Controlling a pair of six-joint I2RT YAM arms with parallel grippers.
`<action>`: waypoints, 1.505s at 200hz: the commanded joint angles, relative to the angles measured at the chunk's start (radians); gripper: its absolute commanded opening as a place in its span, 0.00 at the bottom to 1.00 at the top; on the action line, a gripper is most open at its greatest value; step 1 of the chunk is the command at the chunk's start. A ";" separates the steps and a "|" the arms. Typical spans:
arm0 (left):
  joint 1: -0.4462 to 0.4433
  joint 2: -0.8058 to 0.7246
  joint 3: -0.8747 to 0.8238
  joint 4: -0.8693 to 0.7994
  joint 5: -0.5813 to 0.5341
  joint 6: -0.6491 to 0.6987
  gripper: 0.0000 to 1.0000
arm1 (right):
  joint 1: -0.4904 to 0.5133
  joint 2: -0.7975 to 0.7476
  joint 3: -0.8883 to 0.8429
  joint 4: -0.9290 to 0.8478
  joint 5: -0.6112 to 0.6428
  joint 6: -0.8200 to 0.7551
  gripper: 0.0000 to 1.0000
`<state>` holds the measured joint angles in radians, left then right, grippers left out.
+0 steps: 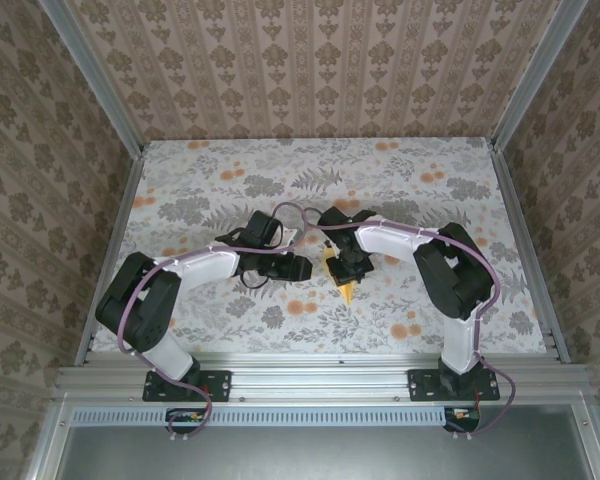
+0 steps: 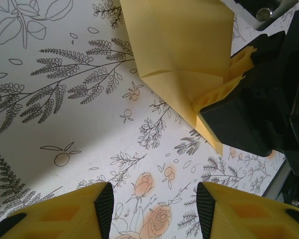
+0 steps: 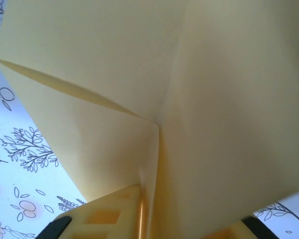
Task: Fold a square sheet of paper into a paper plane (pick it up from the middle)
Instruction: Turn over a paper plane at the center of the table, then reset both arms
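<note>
My right end effector (image 2: 233,79) is opening around paper plane (image 2: 184,45) at 3 o'clock; left end effector (image 2: 154,199) open, empty, at 6. Risk: as pinch slackens, folds spring apart, plane drops to surface (image 2: 65,129)

The table (image 1: 310,360) is covered from edge to edge by a floral cloth (image 1: 230,185) that lies flat. Near the middle, toward the near edge, the folded paper (image 1: 347,290) points its tip at the cloth. Whether they touch cannot be told.
</note>
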<state>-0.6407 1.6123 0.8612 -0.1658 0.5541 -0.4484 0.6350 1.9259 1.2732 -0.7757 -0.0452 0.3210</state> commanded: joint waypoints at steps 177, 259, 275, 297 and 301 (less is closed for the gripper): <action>0.022 -0.197 0.123 -0.246 -0.367 0.277 0.78 | -0.067 -0.340 -0.042 0.021 -0.094 -0.102 0.48; 0.255 -0.371 -0.069 -0.059 -0.818 0.374 1.00 | -0.317 -0.628 -0.381 0.500 -0.064 -0.175 0.67; 0.312 -0.395 -0.133 0.009 -0.907 0.389 1.00 | -0.373 -0.673 -0.463 0.592 -0.006 -0.181 0.82; 0.416 -0.393 -0.209 0.134 -0.892 0.409 1.00 | -0.442 -0.715 -0.578 0.750 0.094 -0.181 0.99; 0.432 -0.387 -0.223 0.162 -0.887 0.409 1.00 | -0.454 -0.719 -0.592 0.773 0.101 -0.184 1.00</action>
<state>-0.2886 1.2331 0.7013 -0.1722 -0.2565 -0.0864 0.2325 1.2503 0.7696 -0.2260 -0.0624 0.1547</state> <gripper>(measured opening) 0.994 0.962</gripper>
